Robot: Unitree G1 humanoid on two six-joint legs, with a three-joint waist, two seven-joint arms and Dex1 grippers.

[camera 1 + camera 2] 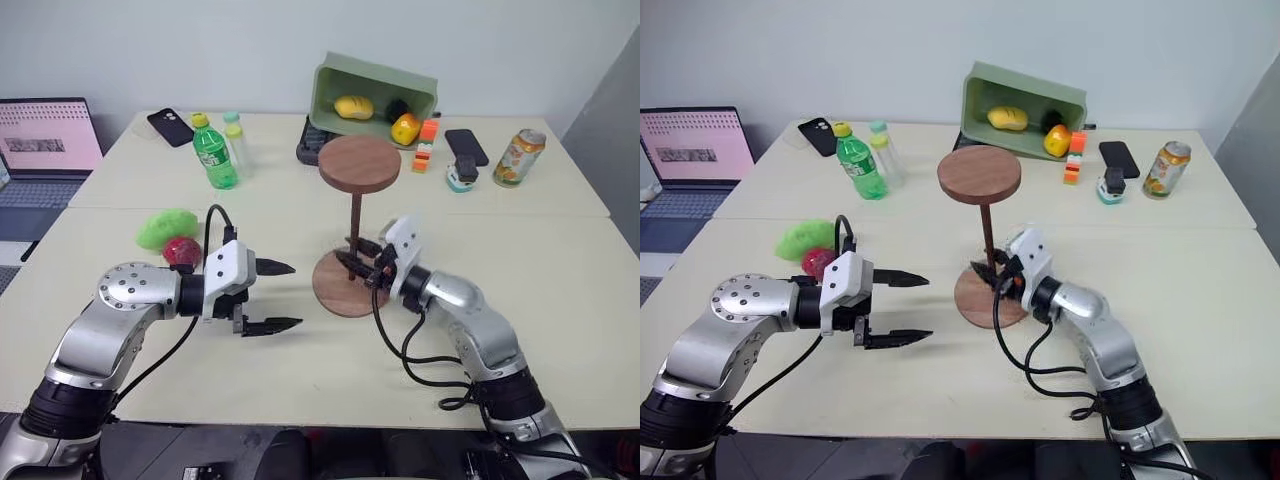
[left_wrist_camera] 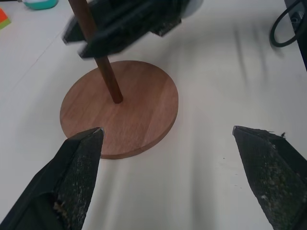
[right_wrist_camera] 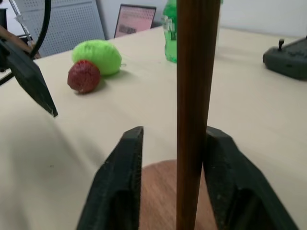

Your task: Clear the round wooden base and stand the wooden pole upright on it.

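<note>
Right wrist view: right claw (image 3: 172, 143) loosely straddles wooden pole (image 3: 195, 96).

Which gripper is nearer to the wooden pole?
Right. The right gripper has its fingers on either side of the wooden pole, low down, just above the round wooden base. The left gripper hovers open to the left of the base, touching nothing.

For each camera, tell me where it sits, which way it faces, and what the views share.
Head views: from the robot's head, forward and down over the table; both arms show.
Left wrist view: along the left gripper at the round wooden base.
Right wrist view: along the right gripper, its fingers flanking the wooden pole.
Shared: pole and base.
</note>
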